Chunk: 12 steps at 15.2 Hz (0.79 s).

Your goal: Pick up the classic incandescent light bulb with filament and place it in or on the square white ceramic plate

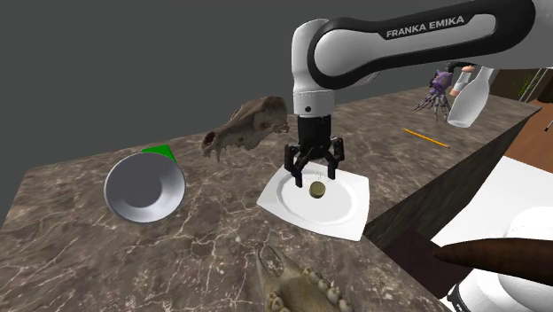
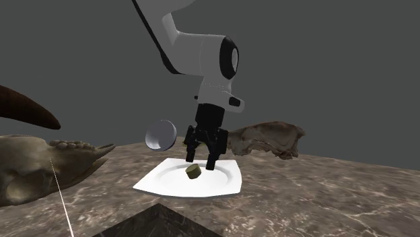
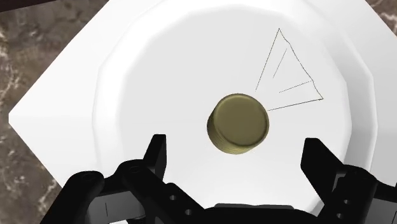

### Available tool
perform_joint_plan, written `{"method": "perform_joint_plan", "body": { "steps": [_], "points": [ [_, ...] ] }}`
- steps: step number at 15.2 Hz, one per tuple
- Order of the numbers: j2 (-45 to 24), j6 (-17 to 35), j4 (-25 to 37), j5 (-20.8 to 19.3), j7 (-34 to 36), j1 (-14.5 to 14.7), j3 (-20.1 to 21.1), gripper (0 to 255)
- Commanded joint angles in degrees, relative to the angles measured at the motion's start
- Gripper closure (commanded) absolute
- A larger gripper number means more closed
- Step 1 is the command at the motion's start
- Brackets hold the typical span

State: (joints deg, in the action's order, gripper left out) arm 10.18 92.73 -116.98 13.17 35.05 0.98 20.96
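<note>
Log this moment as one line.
fingers: open, over white square plate | light bulb: lying on plate, not held | stage: placement done

The light bulb [image 1: 317,190] lies in the plate [image 1: 346,206], which rests on the countertop [image 1: 221,217]. The gripper [image 1: 313,176] hangs directly above the bulb. In the shoulder view, a skull [image 1: 248,127] lies behind the plate, a bowl [image 1: 144,188] to its left, a jawbone [image 1: 292,285] before it.

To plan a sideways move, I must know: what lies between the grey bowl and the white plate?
Nothing. In the shoulder view, the stretch of marbled counter between the bowl and the plate is bare.
</note>
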Motion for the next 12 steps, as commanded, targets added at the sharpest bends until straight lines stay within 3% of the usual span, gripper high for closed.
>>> {"method": "perform_joint_plan", "body": {
  "steps": [1, 5, 12],
  "points": [
    [0.0, 0.0, 0.0, 0.0, 0.0, 0.0, 0.0, 0],
    [-2.01, -7.04, 8.94, -1.01, 0.74, -0.57, -0.59, 0],
    [-2.01, -7.04, 8.94, -1.01, 0.74, -0.57, -0.59, 0]
  ]
}}
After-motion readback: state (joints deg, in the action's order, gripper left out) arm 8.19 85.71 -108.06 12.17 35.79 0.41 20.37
